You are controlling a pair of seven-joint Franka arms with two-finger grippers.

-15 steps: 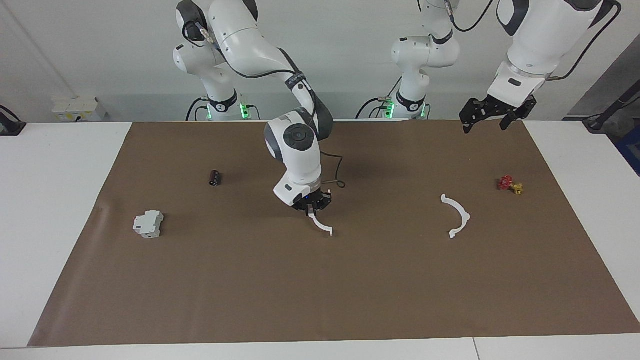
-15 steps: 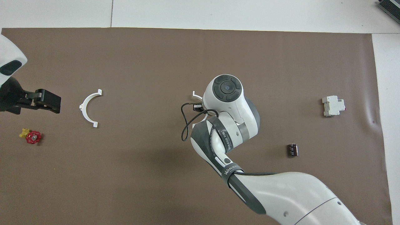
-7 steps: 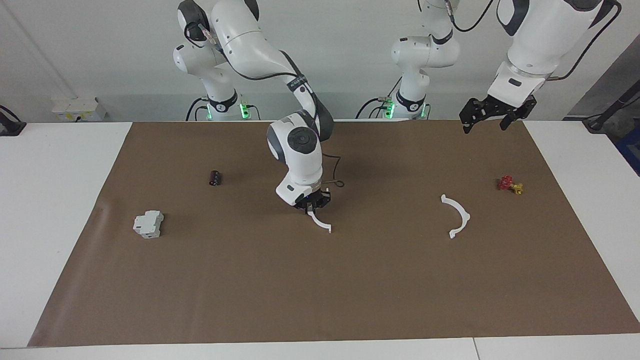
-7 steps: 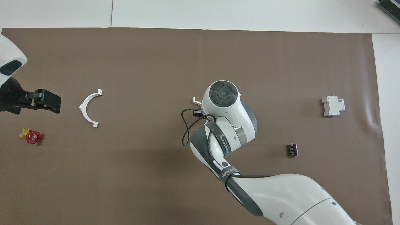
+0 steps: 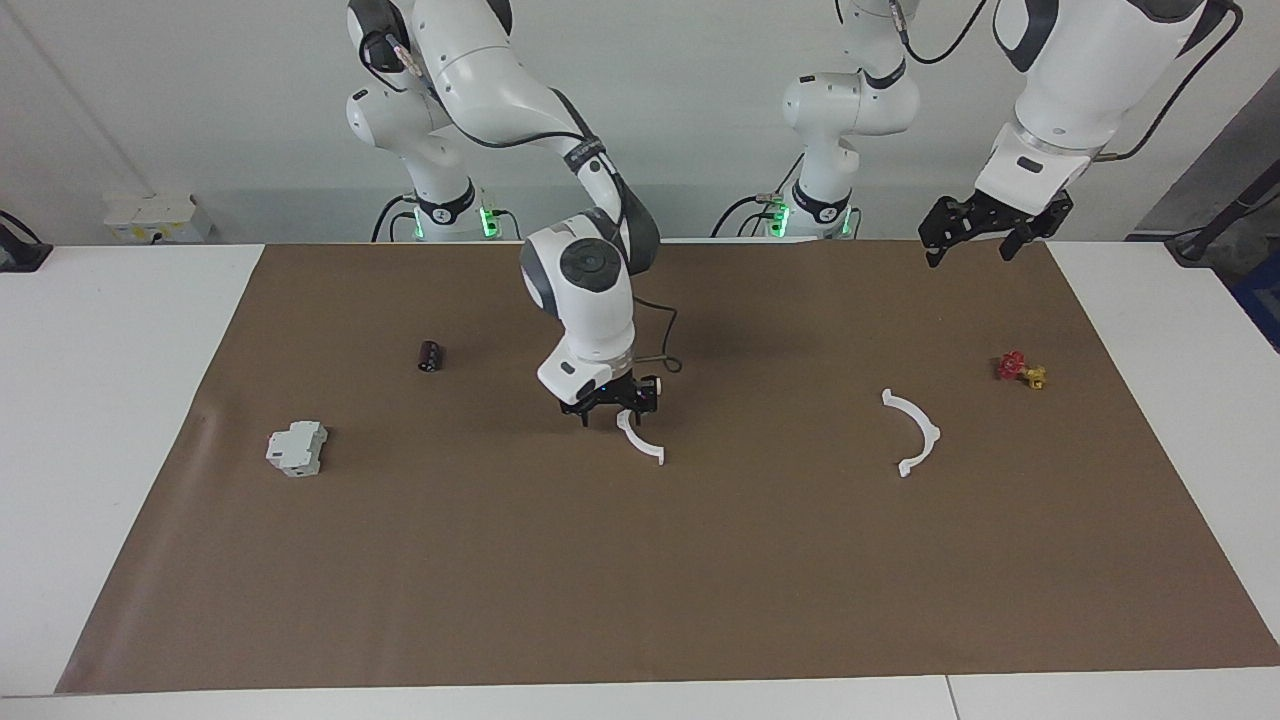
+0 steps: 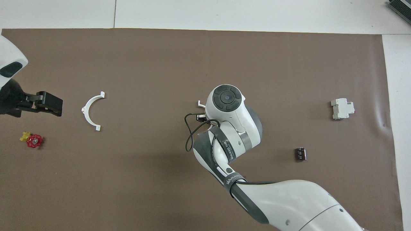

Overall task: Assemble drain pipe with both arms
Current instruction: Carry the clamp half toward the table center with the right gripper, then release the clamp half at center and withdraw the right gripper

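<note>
Two claws gape: right claw (image 5: pixel 610 415) over one arc (image 5: pixel 640 440), its arm (image 6: pixel 229 149) lettered "WANEED"; left claw (image 5: pixel 985 232) waits at two o'clock.

In the overhead view, one dark band (image 6: pixel 224 148) wrapped around the right arm (image 6: pixel 282 202), just below the middle of the frame, carries white capital lettering. It runs slantwise along the band and seems to begin "WANEED", but the letters after that are too small to make out. A second dark band (image 6: pixel 235 181), lower on the same arm toward the bottom centre of the frame, bears white lettering that starts "WAN"; the remainder curves out of sight around the arm. In the facing view no lettering can be read on the arms or on anything lying on the worktop.
</note>
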